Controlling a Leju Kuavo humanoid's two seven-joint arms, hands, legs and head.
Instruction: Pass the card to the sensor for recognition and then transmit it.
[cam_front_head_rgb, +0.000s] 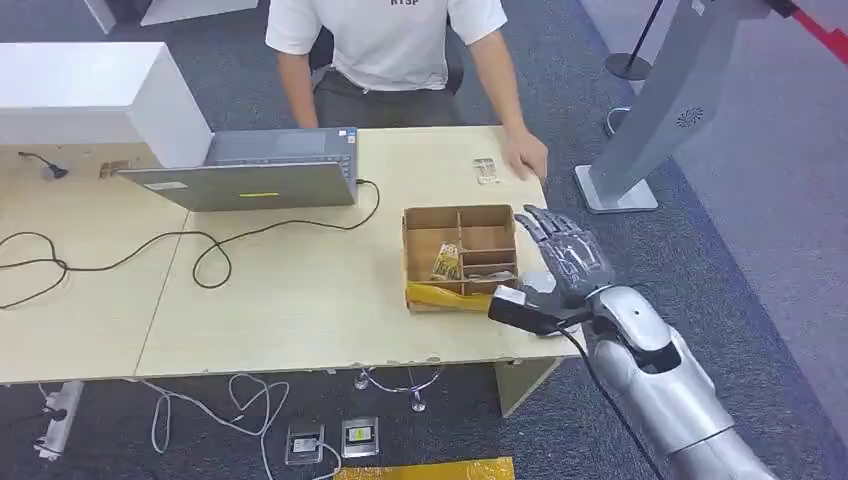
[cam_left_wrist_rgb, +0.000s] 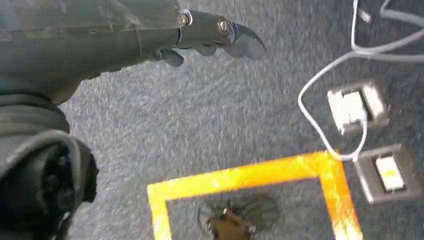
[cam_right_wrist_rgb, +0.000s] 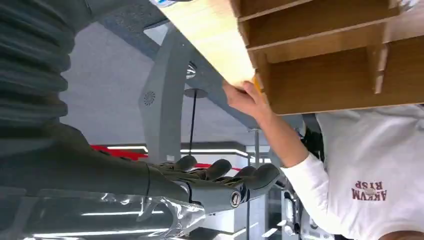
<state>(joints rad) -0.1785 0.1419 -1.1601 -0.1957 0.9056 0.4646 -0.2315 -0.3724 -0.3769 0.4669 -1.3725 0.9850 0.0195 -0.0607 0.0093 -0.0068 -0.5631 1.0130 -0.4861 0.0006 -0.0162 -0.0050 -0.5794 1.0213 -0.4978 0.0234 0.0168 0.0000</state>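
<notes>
Hovering beside box (cam_front_head_rgb: 460, 257) at bench (cam_front_head_rgb: 300, 300) edge: right hand (cam_front_head_rgb: 562, 262), fingers spread, holding nothing (left hand (cam_left_wrist_rgb: 210, 32) open, over floor).

High head view down onto the table (cam_front_head_rgb: 300, 300) — right wrist close beside the shared box (cam_right_wrist_rgb: 320, 65), left wrist floorward.

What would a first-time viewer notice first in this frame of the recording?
The silver right hand stands out, fingers spread, raised beside the right side of the partitioned cardboard box near the table's front edge. Across the table a person in a white T-shirt rests a hand on the far right corner by a small clear item. An open laptop sits left of the box, its black cable looping over the tabletop.
</notes>
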